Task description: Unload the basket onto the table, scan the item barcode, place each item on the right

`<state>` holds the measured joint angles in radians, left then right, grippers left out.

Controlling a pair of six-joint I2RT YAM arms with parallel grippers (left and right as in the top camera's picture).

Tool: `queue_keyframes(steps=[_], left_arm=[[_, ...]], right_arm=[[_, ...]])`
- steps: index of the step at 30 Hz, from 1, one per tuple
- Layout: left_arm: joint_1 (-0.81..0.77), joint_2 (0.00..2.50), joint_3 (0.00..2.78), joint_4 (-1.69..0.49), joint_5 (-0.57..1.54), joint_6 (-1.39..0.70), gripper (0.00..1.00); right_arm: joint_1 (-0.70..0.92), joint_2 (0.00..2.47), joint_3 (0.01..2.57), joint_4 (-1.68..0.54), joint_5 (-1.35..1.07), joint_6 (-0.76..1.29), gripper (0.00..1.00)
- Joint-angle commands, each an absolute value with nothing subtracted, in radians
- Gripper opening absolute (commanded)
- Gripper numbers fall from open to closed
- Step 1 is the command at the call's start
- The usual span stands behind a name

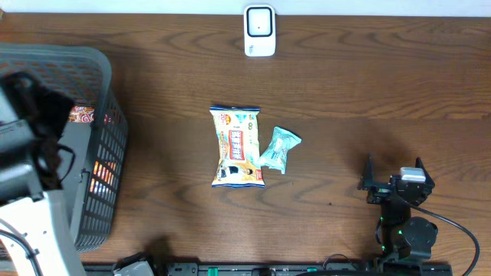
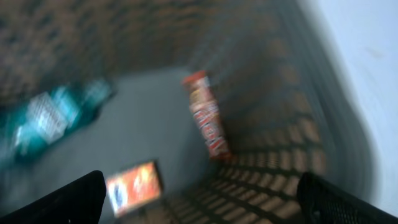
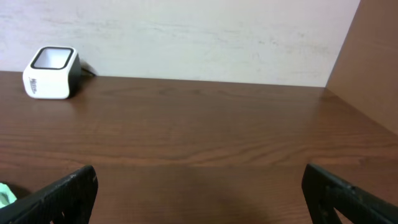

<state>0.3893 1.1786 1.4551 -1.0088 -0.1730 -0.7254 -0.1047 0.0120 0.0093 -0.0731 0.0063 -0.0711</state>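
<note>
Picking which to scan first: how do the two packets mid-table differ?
The yellow-and-white bag is clearly larger than the teal packet. The yellow-and-white bag lies roughly square to the table; the teal packet lies tilted. The yellow-and-white bag carries busy print; the teal packet looks plainer. Both lie flat on the table, side by side, apparently touching.

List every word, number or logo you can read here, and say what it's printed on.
No text is legible in any view.
Large snack bag: red and blue print, too small to read.
Small mint-green packet: print too small to read.
White scanner: small dark marking on its side, too small to read.
Red packet, teal packet and orange packet in the basket: labels blurred.
</note>
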Motion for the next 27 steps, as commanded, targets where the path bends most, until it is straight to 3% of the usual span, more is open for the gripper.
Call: queue_keyframes(steps=[1, 6, 8, 16, 27], left_arm=[[0.535, 1.232, 1.439, -1.083, 0.022, -1.089, 0.98], [0.586, 1.315, 1.423, -1.166, 0.053, -1.302, 0.98], [0.585, 1.348, 1.423, -1.171, 0.053, -1.298, 0.98], [0.585, 1.524, 1.423, -1.175, -0.015, -0.801, 0.98], [0.585, 1.797, 1.42, -1.256, 0.015, -0.752, 0.98]], right_arm=[[-0.111, 0.007, 0.006, -0.074, 0.001, -0.084, 0.99], [-0.111, 0.007, 0.006, -0.074, 0.001, -0.084, 0.99], [-0.111, 0.007, 0.006, -0.074, 0.001, -0.084, 0.99], [-0.11, 0.007, 0.006, -0.074, 0.001, -0.084, 0.99], [-0.111, 0.007, 0.006, -0.074, 0.001, -0.084, 0.99]])
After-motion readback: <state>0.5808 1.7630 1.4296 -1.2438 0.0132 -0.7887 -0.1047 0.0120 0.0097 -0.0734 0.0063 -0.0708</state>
